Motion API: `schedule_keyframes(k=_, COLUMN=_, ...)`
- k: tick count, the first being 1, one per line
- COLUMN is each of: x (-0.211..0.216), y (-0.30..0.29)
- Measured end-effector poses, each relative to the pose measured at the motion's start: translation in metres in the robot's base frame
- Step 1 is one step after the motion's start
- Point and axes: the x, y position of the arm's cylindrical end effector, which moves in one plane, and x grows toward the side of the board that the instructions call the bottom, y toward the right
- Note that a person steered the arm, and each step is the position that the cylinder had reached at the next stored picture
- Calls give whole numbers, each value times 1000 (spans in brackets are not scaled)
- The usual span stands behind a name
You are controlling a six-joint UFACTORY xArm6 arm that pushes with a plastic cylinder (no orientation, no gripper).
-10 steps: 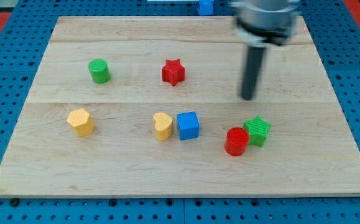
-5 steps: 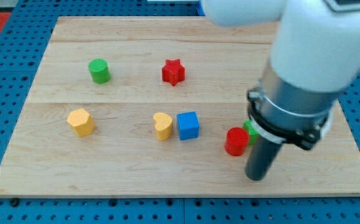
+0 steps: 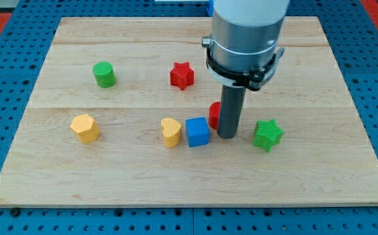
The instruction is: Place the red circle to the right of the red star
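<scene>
The red star (image 3: pixel 182 75) lies on the wooden board (image 3: pixel 78 170), a little above the middle. The red circle (image 3: pixel 213 113) is mostly hidden behind my rod, below and to the right of the star; only its left edge shows. My tip (image 3: pixel 227 136) rests on the board just below and right of the red circle, touching or nearly touching it, between the blue cube (image 3: pixel 197 131) and the green star (image 3: pixel 267 135).
A green cylinder (image 3: pixel 104 74) stands at the upper left. An orange block (image 3: pixel 84 127) sits at the left. A yellow heart-like block (image 3: pixel 170 132) stands just left of the blue cube. A blue object (image 3: pixel 209 6) lies beyond the board's top edge.
My tip swung from below the red circle up and to the left. The red circle slid up-left, away from the green star, which now stands apart.
</scene>
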Motion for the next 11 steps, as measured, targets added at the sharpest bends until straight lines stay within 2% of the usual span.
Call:
schedule_keyframes(k=3, x=-20, y=-51)
schedule_keyframes(k=6, x=-64, y=-47)
schedule_keyframes(k=8, x=-78, y=-34)
schedule_keyframes(k=10, x=-67, y=25)
schedule_keyframes(k=11, x=-74, y=26)
